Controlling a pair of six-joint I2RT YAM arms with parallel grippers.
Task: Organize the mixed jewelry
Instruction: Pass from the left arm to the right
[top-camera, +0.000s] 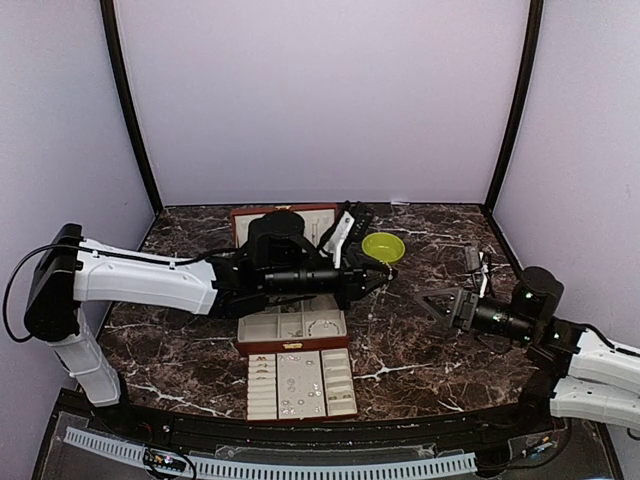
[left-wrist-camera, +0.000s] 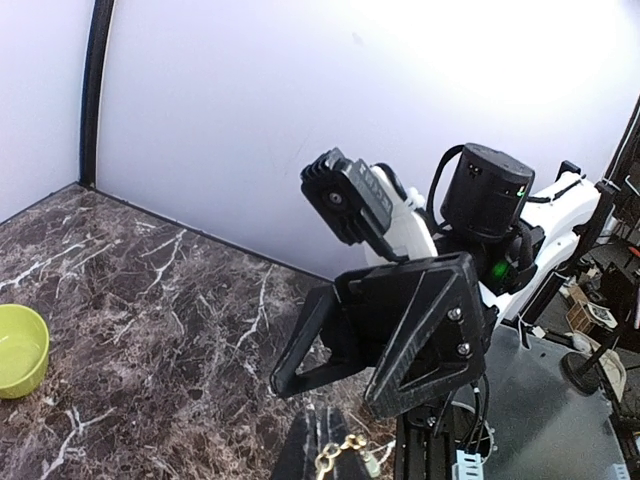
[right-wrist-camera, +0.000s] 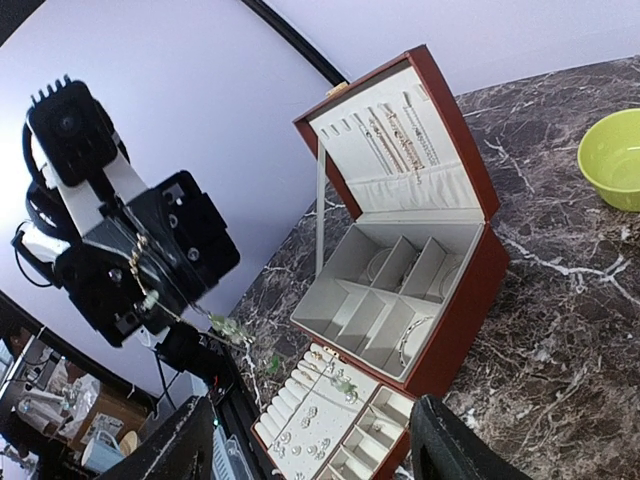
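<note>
The left tool (top-camera: 381, 274) is clenched on a thin gold chain (left-wrist-camera: 340, 456), held above the desk (top-camera: 450, 352) beside the green bowl (top-camera: 383, 247). The right tool (top-camera: 438, 303) faces it, released. This looks like a handover, so the right tool should pinch the dangling length before the left lets go.

Green bowl (top-camera: 383, 247), open reddish-brown box (right-wrist-camera: 468, 305)

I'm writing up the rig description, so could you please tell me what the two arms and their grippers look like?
Both arms have white shell links and black cylindrical joint housings. The left arm has a black cable looping out at its shoulder. The right arm shows a green light. The right gripper has black triangular, truss-like fingers.
</note>
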